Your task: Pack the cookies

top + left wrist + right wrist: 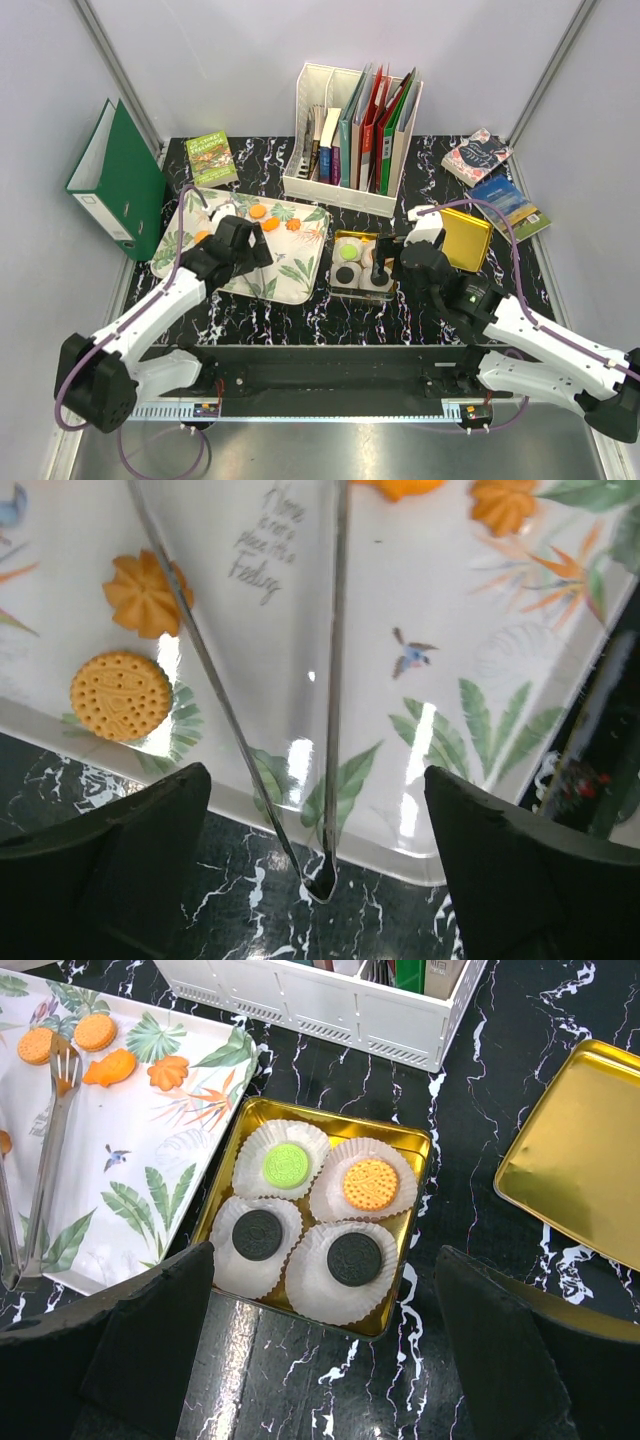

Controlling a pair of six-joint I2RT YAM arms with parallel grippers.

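Observation:
A gold tin (416, 1140) holds white paper cups with a green cookie (287, 1165), an orange cookie (370, 1184) and two black cookies (258, 1235) (354, 1258). My right gripper (325, 1360) is open and empty, hovering over the tin's right edge; the top view shows it there too (378, 268). Several orange cookies (121, 695) (147, 593) lie on the leaf-print tray (450, 640). Metal tongs (335, 680) lie on the tray, hinge end (322, 880) over its near rim. My left gripper (320, 890) is open, its fingers wide on either side of the hinge end.
The tin's gold lid (465, 238) lies right of the tin. A white file holder (350, 130) with books stands behind. A green binder (120, 180) and a green book (212, 158) are at the back left, two books (478, 155) (510, 205) at the back right.

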